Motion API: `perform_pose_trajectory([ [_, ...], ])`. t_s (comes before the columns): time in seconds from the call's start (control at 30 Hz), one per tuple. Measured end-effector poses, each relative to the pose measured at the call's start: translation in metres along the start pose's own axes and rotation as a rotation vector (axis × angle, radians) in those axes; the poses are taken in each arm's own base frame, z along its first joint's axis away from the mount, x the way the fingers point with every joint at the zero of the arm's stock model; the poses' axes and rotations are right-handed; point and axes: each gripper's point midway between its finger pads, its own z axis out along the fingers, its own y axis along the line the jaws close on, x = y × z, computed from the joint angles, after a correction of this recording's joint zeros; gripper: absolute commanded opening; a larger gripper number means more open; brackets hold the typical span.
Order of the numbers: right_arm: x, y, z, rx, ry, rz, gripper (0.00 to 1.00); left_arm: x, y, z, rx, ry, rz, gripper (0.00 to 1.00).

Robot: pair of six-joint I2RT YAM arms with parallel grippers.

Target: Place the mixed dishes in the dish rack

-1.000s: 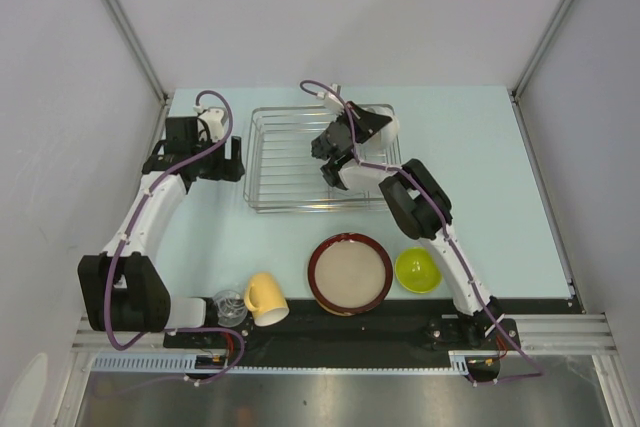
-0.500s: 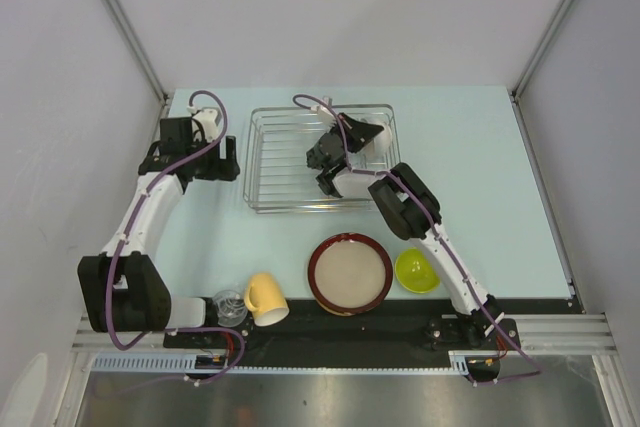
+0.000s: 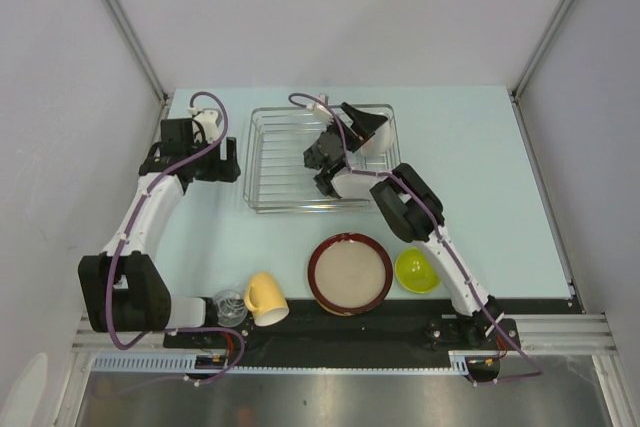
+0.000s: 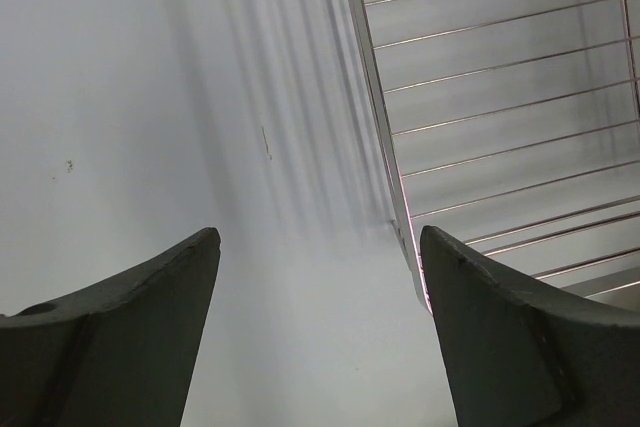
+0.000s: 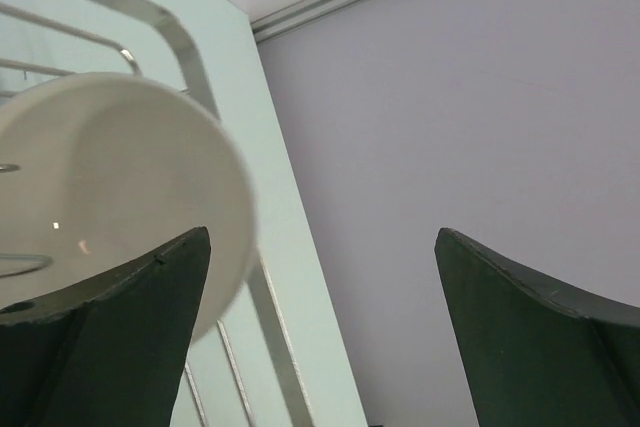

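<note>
Nearest to the arm bases, along the front edge of the bench (image 3: 480, 167), we see four dishes that are not yet loaded. From left to right they are the small clear glass (image 3: 229, 305), the yellow mug (image 3: 264, 297) just beside it, the red-rimmed plate (image 3: 349, 273) and the lime-green bowl (image 3: 417, 270). We judge all of them stiff, smooth and breakable. The glass looks the lightest and the most slippery, so a gentle hold across its wall seems best. The mug offers its rim or its handle. The plate lies flat on the bench (probably the heaviest piece), and only its raised rim gives a place for a finger. The green bowl we would pinch at the rim, one finger inside and one outside.

Farther back stands the dish rack (image 3: 280, 167). The left end effector (image 4: 318, 242) hovers just beside its left edge, its fingers spread and nothing between them. The right end effector (image 5: 322, 237) is over the far right corner of the rack, also with fingers wide apart and holding nothing. The white bowl (image 5: 110, 177) sits in that corner, tilted on its side against the wires, close beside one finger; whether it touches that finger we cannot tell. We think this bowl is delivered, and the four near dishes remain.
</note>
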Motion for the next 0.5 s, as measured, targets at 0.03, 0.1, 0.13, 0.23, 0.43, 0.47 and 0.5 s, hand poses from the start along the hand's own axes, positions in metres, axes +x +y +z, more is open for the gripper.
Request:
perform_pose_trajectory([
  [0.03,-0.002,-0.007,-0.003,-0.002,-0.006,0.012,1.0,0.0,0.0,0.0,0.0,0.0,0.0,0.86],
  [0.1,-0.008,-0.03,-0.012,-0.009,-0.024,0.043,1.0,0.0,0.0,0.0,0.0,0.001,0.0,0.86],
  [0.13,-0.011,-0.041,-0.017,-0.012,-0.033,0.062,0.99,0.001,0.0,0.0,0.0,0.001,-0.001,0.86],
  [0.23,-0.015,-0.092,-0.039,-0.033,-0.081,0.13,1.0,0.001,0.0,0.0,0.0,0.001,-0.001,0.86],
  [0.43,0.007,-0.216,-0.091,-0.112,-0.209,0.327,1.0,0.001,0.0,0.0,0.0,0.001,-0.001,0.86],
  [0.47,0.013,-0.235,-0.095,-0.126,-0.222,0.369,1.0,0.001,0.0,0.0,0.0,0.001,-0.001,0.86],
  [0.5,0.019,-0.258,-0.098,-0.141,-0.234,0.423,1.0,0.001,0.0,0.0,0.0,0.001,-0.002,0.86],
])
